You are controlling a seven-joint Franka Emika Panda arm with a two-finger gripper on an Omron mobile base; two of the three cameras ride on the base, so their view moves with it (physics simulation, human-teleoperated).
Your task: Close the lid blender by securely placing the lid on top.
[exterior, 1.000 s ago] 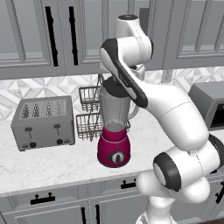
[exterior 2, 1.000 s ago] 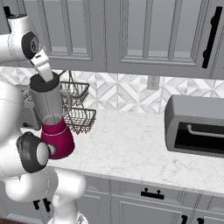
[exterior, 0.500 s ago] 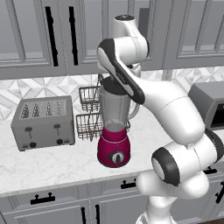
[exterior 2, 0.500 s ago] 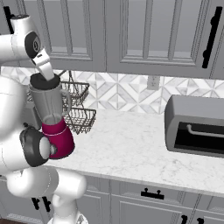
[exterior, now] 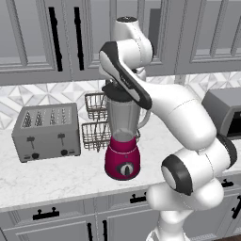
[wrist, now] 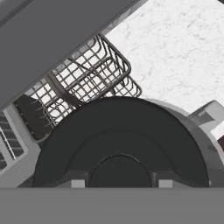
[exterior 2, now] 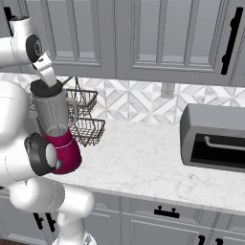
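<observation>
— Where is the lid [wrist: 120, 144] relative to your gripper [exterior 2: 48, 82]?

— Directly under my hand, filling most of what I see along the fingers. It sits on the rim of the blender [exterior: 123, 136] jar, and the jar's handle [wrist: 209, 114] pokes out to my right.

— Are your fingers clamped on it?

— I cannot tell. The fingertips are down at the lid and plain against its dark surface, well apart, but whether they grip it is unclear.

— What else is near?

— A wire basket rack [wrist: 96, 74] just beyond the lid, against the wall, with marble counter [wrist: 175, 48] beside it. A grey toaster [exterior: 46, 132] stands well off to my left.
</observation>
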